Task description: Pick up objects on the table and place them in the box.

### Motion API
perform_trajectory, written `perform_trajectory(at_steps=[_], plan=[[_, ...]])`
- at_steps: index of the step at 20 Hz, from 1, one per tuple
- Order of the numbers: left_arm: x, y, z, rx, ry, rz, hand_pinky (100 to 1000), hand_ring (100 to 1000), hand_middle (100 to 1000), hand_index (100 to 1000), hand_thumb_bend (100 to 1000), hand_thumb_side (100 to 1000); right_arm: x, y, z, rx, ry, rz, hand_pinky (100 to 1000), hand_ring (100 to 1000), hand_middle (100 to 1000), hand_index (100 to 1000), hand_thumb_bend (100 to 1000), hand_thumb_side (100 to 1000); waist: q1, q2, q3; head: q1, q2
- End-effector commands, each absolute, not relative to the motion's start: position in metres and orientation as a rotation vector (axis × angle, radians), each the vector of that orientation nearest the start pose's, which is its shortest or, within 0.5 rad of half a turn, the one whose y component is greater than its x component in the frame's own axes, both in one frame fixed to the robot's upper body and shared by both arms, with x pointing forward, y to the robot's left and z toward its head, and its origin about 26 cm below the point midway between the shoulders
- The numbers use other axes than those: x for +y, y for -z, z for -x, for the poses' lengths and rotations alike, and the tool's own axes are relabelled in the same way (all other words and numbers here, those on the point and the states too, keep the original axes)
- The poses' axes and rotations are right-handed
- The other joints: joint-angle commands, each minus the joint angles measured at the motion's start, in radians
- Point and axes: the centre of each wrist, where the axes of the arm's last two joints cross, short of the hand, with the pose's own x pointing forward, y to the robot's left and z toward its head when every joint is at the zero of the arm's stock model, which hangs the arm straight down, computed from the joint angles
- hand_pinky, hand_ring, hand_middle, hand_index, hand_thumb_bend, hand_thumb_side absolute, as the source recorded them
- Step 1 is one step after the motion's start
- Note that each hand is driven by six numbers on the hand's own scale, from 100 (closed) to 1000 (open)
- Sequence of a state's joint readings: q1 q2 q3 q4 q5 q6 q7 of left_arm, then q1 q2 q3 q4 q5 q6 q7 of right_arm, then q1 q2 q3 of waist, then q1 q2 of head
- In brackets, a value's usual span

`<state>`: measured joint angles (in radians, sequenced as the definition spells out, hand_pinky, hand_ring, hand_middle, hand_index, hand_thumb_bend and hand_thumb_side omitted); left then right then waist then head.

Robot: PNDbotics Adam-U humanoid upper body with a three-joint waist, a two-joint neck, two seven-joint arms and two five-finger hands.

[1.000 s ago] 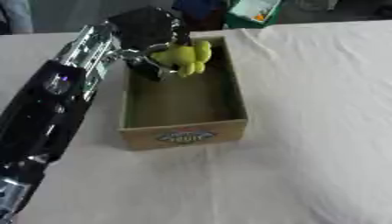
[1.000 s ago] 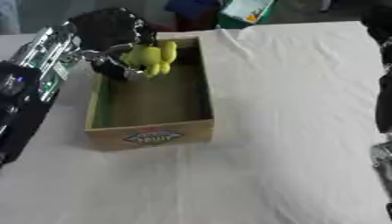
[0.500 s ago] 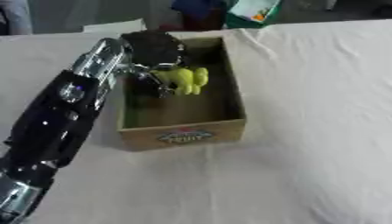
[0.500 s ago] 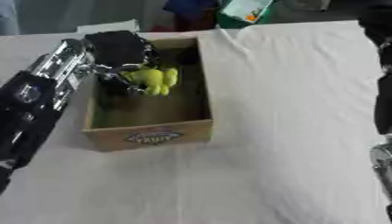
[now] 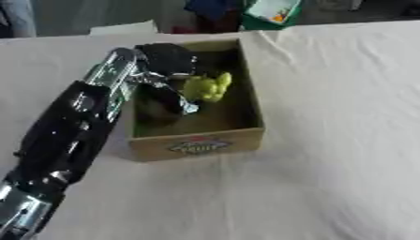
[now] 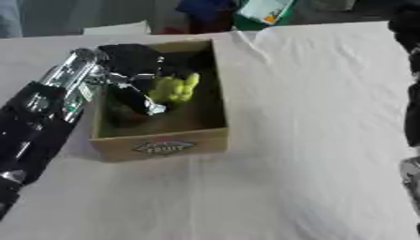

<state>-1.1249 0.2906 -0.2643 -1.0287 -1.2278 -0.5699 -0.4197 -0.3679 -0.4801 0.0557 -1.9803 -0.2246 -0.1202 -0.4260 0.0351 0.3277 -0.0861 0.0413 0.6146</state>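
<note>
Left hand (image 5: 168, 70) reaches down into the open cardboard box (image 5: 197, 145), fingers spread open beside a yellow-green lumpy object (image 5: 205, 87). Fingers touch the object's left side; they don't clamp it. Object sits inside the box, toward the far half, near the right wall. Box stands on the counter (image 5: 328, 140), which has a white cloth over it, printed label facing the camera. Right arm shows only as a dark strip at the right edge of the right eye view; hand not seen.
</note>
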Motion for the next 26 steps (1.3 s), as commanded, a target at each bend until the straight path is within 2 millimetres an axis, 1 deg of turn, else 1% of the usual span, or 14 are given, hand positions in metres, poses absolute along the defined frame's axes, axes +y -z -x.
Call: perform_trajectory(at_steps=[1, 4, 7, 8, 10, 11, 12, 13, 14, 15, 18, 21, 23, 26], plan=[[0.157, -0.284, -0.471, 1.875, -2.445, 1.285, 683, 864, 845, 950, 723, 997, -0.265, -0.232, -0.303, -2.469, 0.044, 0.142, 907, 776, 652, 888, 100, 652, -0.004, -0.019, 0.000, 0.001, 0.004], [0.159, -0.285, -0.470, 1.921, -2.390, 1.328, 678, 860, 843, 947, 789, 1000, -0.265, -0.232, -0.303, -2.471, 0.045, 0.143, 907, 776, 653, 888, 100, 652, -0.005, -0.019, 0.001, 0.002, 0.005], [0.165, -0.288, -0.468, 1.989, -2.319, 1.365, 671, 853, 836, 942, 780, 1000, -0.267, -0.231, -0.302, -2.472, 0.047, 0.151, 906, 776, 653, 888, 100, 652, -0.004, -0.021, 0.006, -0.002, 0.010], [0.168, -0.291, -0.466, 2.026, -2.276, 1.371, 661, 842, 824, 933, 723, 1000, -0.268, -0.231, -0.302, -2.472, 0.049, 0.156, 906, 777, 653, 888, 100, 651, -0.003, -0.022, 0.010, -0.005, 0.012], [0.176, -0.302, -0.458, 2.158, -2.132, 1.379, 643, 815, 794, 915, 550, 1000, -0.269, -0.230, -0.302, -2.472, 0.056, 0.166, 906, 777, 653, 888, 100, 650, -0.001, -0.024, 0.018, -0.013, 0.016], [0.181, -0.308, -0.452, 2.236, -2.047, 1.379, 642, 805, 787, 913, 501, 1000, -0.270, -0.230, -0.302, -2.472, 0.059, 0.171, 906, 777, 654, 888, 100, 650, -0.001, -0.026, 0.022, -0.016, 0.017], [0.187, -0.317, -0.446, 2.300, -1.959, 1.392, 644, 799, 788, 913, 375, 1000, -0.271, -0.229, -0.301, -2.472, 0.062, 0.177, 906, 777, 654, 887, 100, 651, -0.001, -0.027, 0.028, -0.021, 0.019], [0.193, -0.327, -0.438, 2.349, -1.862, 1.422, 641, 794, 786, 916, 314, 1000, -0.272, -0.229, -0.301, -2.472, 0.066, 0.185, 905, 777, 654, 887, 100, 651, -0.001, -0.028, 0.034, -0.027, 0.022], [0.199, -0.336, -0.429, 2.406, -1.762, 1.442, 621, 771, 766, 912, 180, 1000, -0.273, -0.229, -0.301, -2.474, 0.070, 0.193, 905, 777, 654, 887, 100, 652, -0.001, -0.029, 0.040, -0.032, 0.028], [0.205, -0.343, -0.420, 2.485, -1.653, 1.445, 610, 758, 753, 908, 110, 1000, -0.275, -0.230, -0.301, -2.476, 0.073, 0.202, 905, 777, 654, 887, 100, 654, -0.001, -0.030, 0.047, -0.036, 0.033], [0.223, -0.362, -0.389, 2.708, -1.291, 1.390, 592, 723, 709, 888, 100, 883, -0.278, -0.230, -0.300, -2.482, 0.083, 0.223, 904, 777, 655, 886, 100, 657, -0.004, -0.033, 0.067, -0.049, 0.047], [0.242, -0.370, -0.356, 2.834, -0.981, 1.324, 577, 713, 699, 886, 100, 839, -0.280, -0.228, -0.300, -2.479, 0.095, 0.241, 904, 777, 655, 886, 100, 654, -0.008, -0.038, 0.092, -0.065, 0.064], [0.250, -0.368, -0.341, 2.911, -0.859, 1.260, 567, 697, 681, 880, 100, 814, -0.282, -0.227, -0.299, -2.475, 0.100, 0.250, 904, 777, 655, 886, 100, 652, -0.009, -0.042, 0.107, -0.070, 0.073], [0.253, -0.369, -0.328, 2.974, -0.792, 1.193, 567, 697, 681, 880, 100, 814, -0.282, -0.226, -0.299, -2.473, 0.103, 0.255, 904, 777, 655, 886, 100, 652, -0.009, -0.044, 0.114, -0.072, 0.076]])
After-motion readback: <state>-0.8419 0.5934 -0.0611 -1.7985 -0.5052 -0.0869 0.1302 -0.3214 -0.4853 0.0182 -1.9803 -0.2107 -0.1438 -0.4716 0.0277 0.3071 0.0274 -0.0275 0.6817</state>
